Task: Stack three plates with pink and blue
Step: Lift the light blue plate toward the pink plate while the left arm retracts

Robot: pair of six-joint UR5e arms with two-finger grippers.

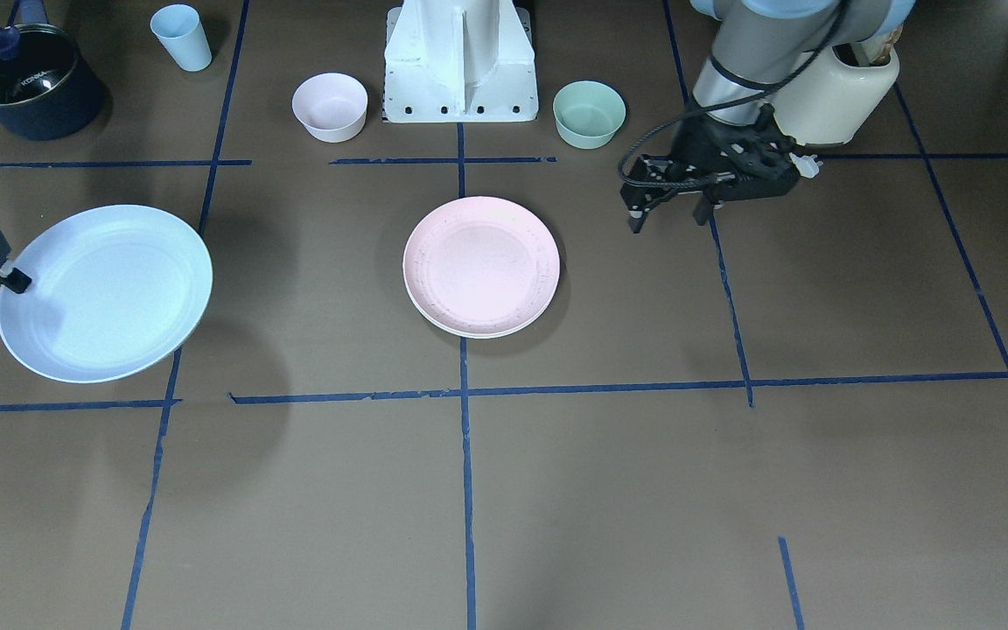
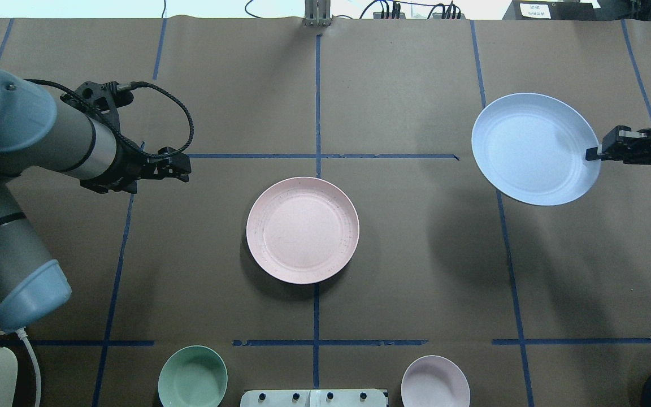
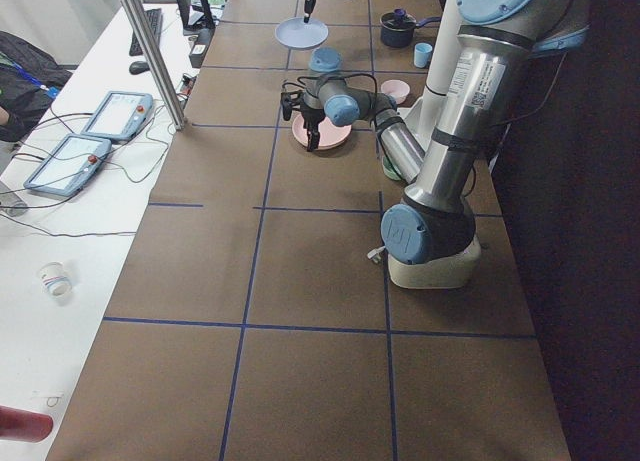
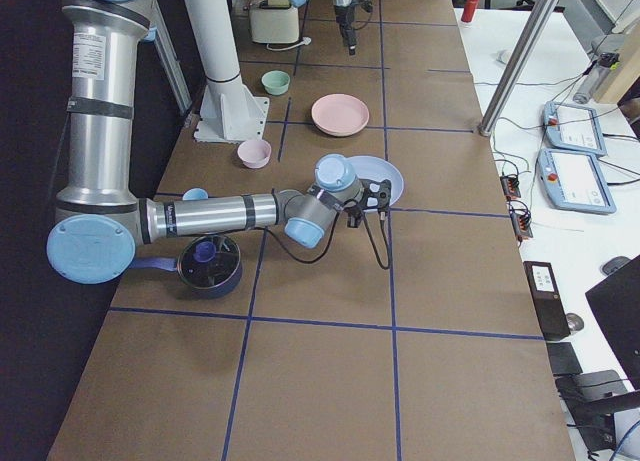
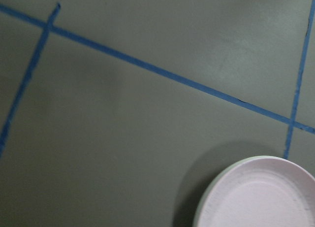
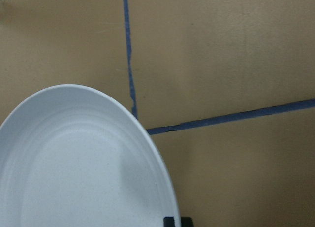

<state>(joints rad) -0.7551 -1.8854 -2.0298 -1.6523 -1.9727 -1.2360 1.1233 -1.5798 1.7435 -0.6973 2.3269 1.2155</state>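
Observation:
The pale pink plate (image 1: 481, 262) lies at the table's middle on top of the cream-white plate (image 1: 469, 332), of which only a thin rim shows; the pink plate also shows in the overhead view (image 2: 302, 229) and the left wrist view (image 5: 261, 197). My right gripper (image 1: 18, 280) (image 2: 590, 154) is shut on the rim of the pale blue plate (image 1: 106, 293) (image 2: 534, 148) (image 6: 74, 173) and holds it tilted above the table, well to the side of the stack. My left gripper (image 1: 667, 222) (image 2: 185, 170) is open and empty, beside the stack.
A small pink bowl (image 1: 330, 105) and a small green bowl (image 1: 589, 112) flank the robot base (image 1: 460, 61). A blue cup (image 1: 181, 37) and a dark pot (image 1: 31, 83) stand behind my right gripper. A cream appliance (image 1: 845, 96) stands behind my left arm.

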